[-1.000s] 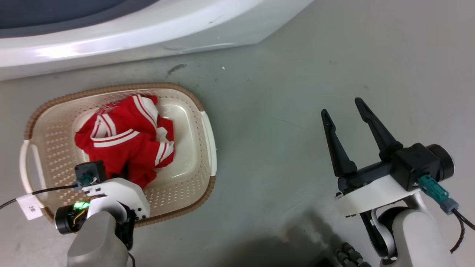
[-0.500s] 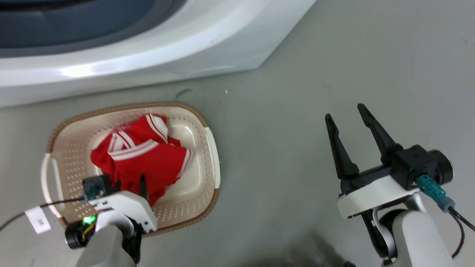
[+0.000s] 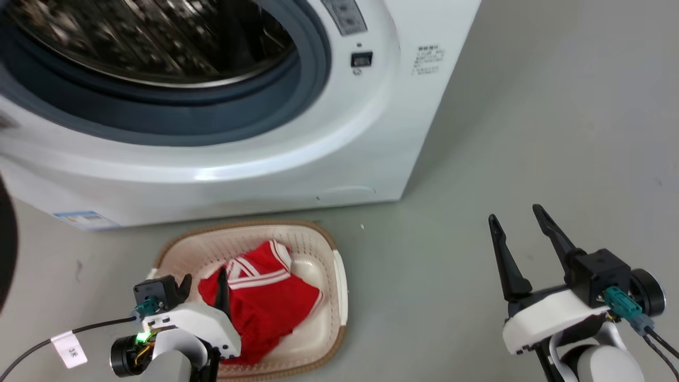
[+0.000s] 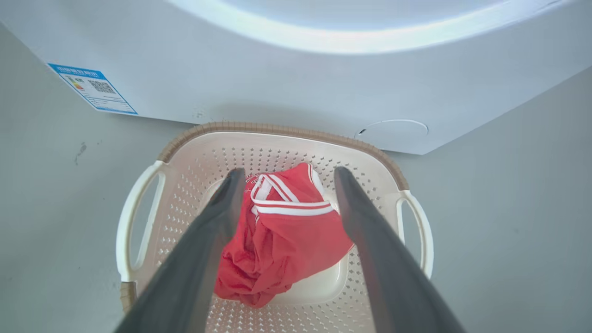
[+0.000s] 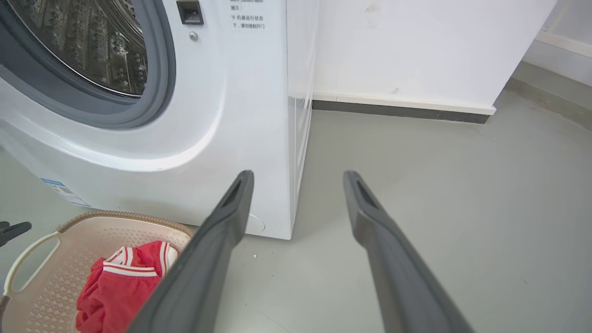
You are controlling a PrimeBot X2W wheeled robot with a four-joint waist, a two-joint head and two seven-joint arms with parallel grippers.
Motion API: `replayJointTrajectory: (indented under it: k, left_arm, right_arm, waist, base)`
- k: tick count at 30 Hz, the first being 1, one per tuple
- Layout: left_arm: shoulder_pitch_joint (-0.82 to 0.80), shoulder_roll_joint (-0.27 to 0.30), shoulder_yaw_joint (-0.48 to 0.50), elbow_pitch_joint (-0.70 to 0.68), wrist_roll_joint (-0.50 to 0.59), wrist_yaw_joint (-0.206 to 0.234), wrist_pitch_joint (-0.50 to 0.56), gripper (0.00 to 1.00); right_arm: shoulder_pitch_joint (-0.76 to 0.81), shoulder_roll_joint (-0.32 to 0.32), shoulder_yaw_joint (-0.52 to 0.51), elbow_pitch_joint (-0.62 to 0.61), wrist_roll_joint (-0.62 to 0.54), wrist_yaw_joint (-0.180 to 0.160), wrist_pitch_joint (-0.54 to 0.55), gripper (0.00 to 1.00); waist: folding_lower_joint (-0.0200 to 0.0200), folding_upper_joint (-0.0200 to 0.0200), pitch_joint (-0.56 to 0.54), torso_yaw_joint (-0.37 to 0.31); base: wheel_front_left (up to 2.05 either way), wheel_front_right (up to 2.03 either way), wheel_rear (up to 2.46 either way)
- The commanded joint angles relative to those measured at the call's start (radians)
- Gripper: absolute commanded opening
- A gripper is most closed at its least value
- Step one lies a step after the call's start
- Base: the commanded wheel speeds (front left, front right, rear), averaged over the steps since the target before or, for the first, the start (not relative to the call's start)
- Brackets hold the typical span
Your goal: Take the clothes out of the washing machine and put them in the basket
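**Clothes** (image 3: 265, 302): one red garment with white-striped trim, crumpled in a heap. It lies inside the basket, on its floor, around the middle. No part hangs over the rim.

**Basket** (image 3: 249, 225): cream, perforated, with a brown rim. It stands on the floor (image 3: 530, 132), its far rim just beside the foot of the washer.

**Left gripper** (image 3: 204, 273): over the basket's near-left corner, fingers pointing toward the washer. The jaws are spread and grasp nothing. In the left wrist view the garment shows between the two fingers, apparently below them and not pinched.

**Right gripper** (image 3: 515, 212): over bare floor, well apart from the basket on its right side. The jaws are spread and empty.

**Washer** (image 3: 371, 132): white, with its porthole facing the robot. No cloth shows in the part of the steel drum (image 3: 159, 37) that can be seen.

**Step in hand (judged):** the garment has been released into the basket, so the placing looks finished.

**Next move (judged):** raise the left arm straight clear of the rim without snagging fabric, then check the hidden part of the drum for any leftover piece.
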Motion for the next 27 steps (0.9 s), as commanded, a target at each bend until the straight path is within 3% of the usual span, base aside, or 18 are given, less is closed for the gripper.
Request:
replayJointTrajectory:
  k: [1, 14, 27]
  left_arm:
    - [0.028, -0.009, 0.002, -0.028, 0.007, 0.002, -0.002, 1.00]
    - [0.116, -0.017, -0.008, -0.397, 0.071, 0.013, -0.003, 1.00]
    - [0.291, 0.029, -0.058, -0.689, 0.160, 0.036, 0.044, 1.00]
  right_arm:
    - [0.021, 0.002, -0.008, -0.010, -0.004, -0.001, 0.006, 1.00]
    - [0.124, 0.002, -0.068, -0.053, -0.002, -0.001, 0.038, 1.00]
    - [0.217, 0.002, -0.105, -0.076, -0.006, -0.001, 0.061, 1.00]
  waist:
    - [0.0001, 0.0000, -0.096, 0.047]
    - [0.0001, 0.0000, -0.243, 0.098]
    - [0.0001, 0.0000, -0.354, 0.115]
  base:
    - [0.00, 0.00, 0.00]
    - [0.00, 0.00, 0.00]
    - [0.00, 0.00, 0.00]
